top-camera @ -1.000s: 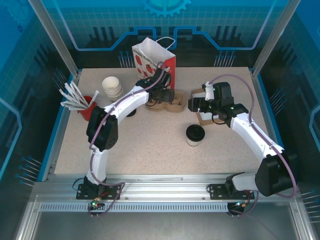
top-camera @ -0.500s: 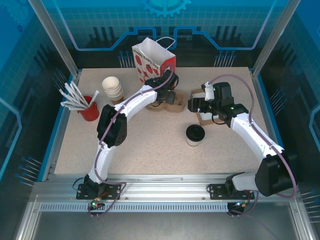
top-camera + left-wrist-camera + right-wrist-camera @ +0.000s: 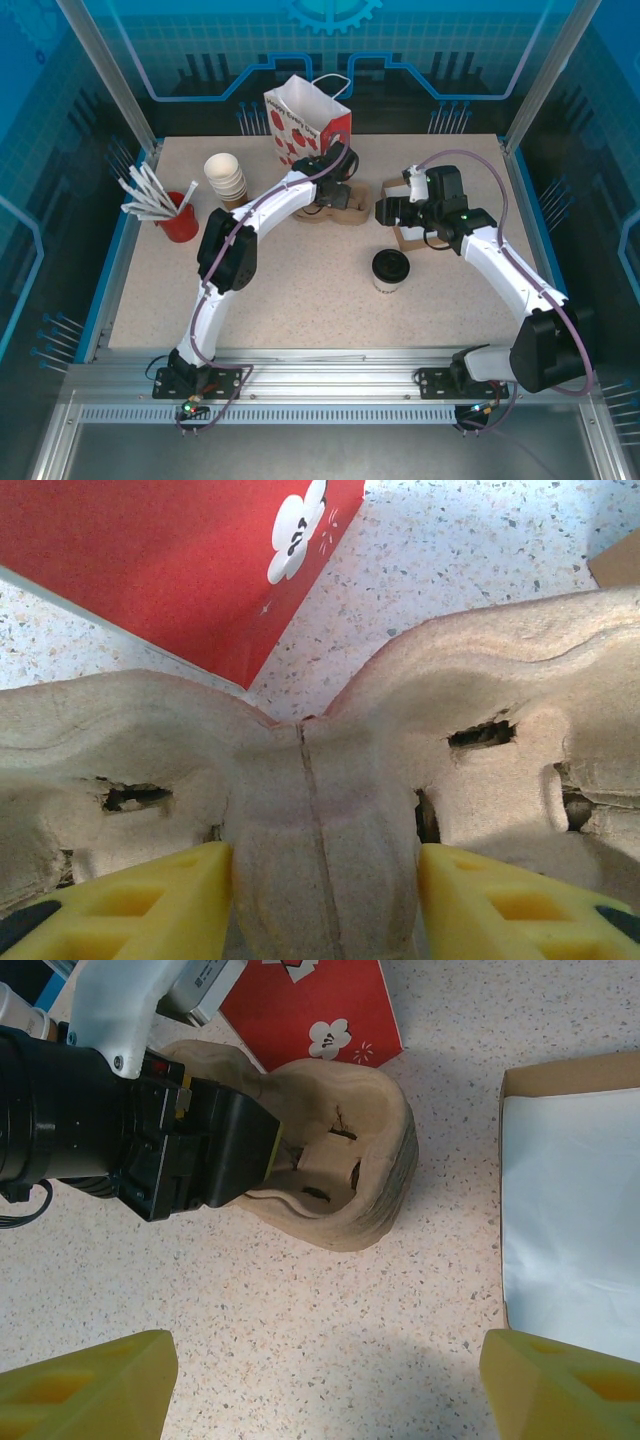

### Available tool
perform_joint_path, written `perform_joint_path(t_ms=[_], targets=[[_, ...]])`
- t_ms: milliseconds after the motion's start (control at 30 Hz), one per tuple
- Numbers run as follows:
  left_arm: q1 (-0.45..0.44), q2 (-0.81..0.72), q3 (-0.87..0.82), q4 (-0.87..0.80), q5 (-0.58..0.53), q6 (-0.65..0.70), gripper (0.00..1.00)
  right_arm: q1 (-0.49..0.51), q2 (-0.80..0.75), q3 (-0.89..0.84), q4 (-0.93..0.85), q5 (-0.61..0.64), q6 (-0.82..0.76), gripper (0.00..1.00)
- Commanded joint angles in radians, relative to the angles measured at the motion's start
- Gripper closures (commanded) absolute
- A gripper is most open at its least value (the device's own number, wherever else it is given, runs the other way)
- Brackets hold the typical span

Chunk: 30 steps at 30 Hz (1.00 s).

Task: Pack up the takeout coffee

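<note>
The black-lidded pale paper coffee cup point(image 3: 391, 267) stands nearest the wide, empty right gripper point(image 3: 330, 1380), toward its base; the left gripper point(image 3: 325, 900) pinches the brown cardboard carrier point(image 3: 320, 780).

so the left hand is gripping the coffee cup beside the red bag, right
No: the left hand grips the cardboard cup carrier beside the red bag, not the coffee cup, which stands untouched nearer the arms. The left wrist view shows its fingers pressed on the carrier's middle.
</note>
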Motion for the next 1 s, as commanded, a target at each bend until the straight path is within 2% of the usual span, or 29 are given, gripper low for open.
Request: perform_joint_path(t_ms=[0,733,967], targets=[[0.001,-0.001,0.035,-0.025,-0.009,0.011,0.49,-0.01,-0.019,-0.015,0.012,-0.022,-0.011,0.19],[0.0,-0.112,0.011,-0.015,-0.026,0.021,0.5,-0.01,-0.011,-0.016,0.005,-0.042,-0.011,0.2],[-0.022,-0.246,-0.051,-0.007,-0.058,0.027,0.51,-0.01,-0.08,0.013,-0.025,-0.036,-0.007,0.2]])
